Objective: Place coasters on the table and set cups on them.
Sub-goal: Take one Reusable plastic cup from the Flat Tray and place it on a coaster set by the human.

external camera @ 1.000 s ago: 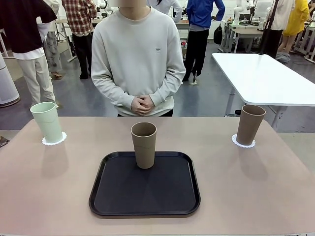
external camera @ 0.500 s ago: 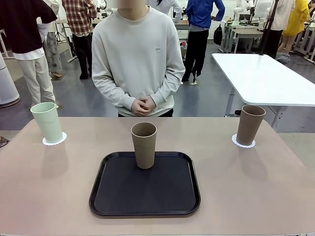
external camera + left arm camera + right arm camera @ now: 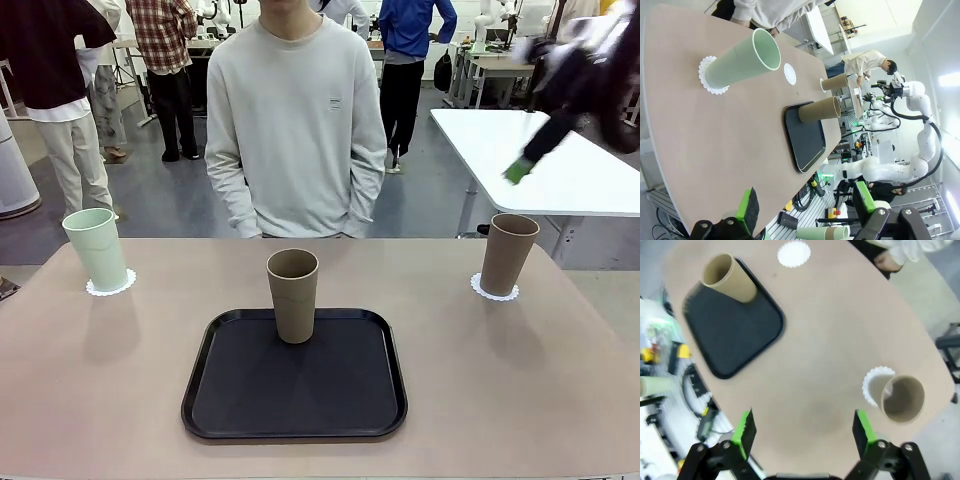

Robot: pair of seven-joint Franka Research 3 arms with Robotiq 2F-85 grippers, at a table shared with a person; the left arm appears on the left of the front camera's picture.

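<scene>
A mint green cup (image 3: 97,248) stands on a coaster (image 3: 110,287) at the table's (image 3: 520,380) far left. On another coaster (image 3: 495,292) at the far right stands a brown cup (image 3: 508,252). A second brown cup (image 3: 292,295) stands at the far edge of the black tray (image 3: 295,400). Beyond the tray a bare coaster (image 3: 794,253) lies on the table, also seen in the left wrist view (image 3: 789,73). My right gripper (image 3: 522,166) is blurred, high above the right cup (image 3: 902,398), open and empty (image 3: 804,432). My left gripper (image 3: 805,200) is open, off the table's left end.
A person in a grey sweatshirt (image 3: 295,120) stands at the far edge, arms down; one hand (image 3: 887,260) is near the table edge. A glossy white table (image 3: 540,160) stands behind on the right. Other people stand farther back.
My right arm has swung into the upper right of the front view, blurred by motion. The person has unclasped the hands and dropped them to the sides. The cups have not moved.
</scene>
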